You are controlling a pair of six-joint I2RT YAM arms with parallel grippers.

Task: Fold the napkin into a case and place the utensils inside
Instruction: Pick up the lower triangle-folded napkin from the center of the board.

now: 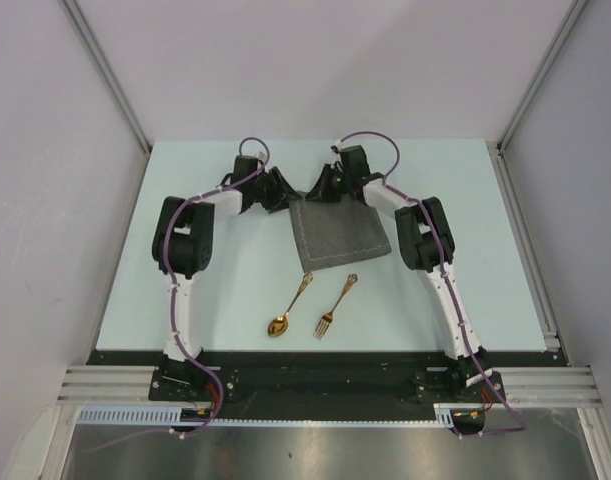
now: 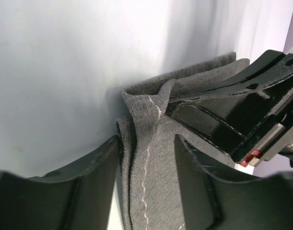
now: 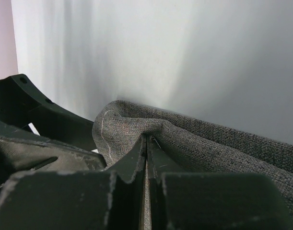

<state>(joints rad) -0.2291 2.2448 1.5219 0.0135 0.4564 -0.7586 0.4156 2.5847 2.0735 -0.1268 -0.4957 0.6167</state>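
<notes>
Table [image 1: 185,300]: I find the pale surface carrying all the task items.
Napkin [image 1: 340,235]: it lies at the far centre, flat apart from its far-left corner, which is bunched and lifted between the two grippers. I judge no case is formed yet.
Right gripper [image 3: 146,143]: clamped on a ridge of the napkin's far edge, fingers tight together with cloth between them.
Left gripper [image 2: 147,143]: jaws stand apart, astride the layered corner just beside the right gripper, and nothing is pinched.
Utensils: spoon [image 1: 288,308] and fork [image 1: 335,307] lie side by side just in front of the cloth's near edge and untouched.
Step in hand: securing a two-point hold for the fold.
Advice: I would seat the left fingers over every layer before pinching, keep both grips level, and draw the edge across evenly so the hem stays straight.
</notes>
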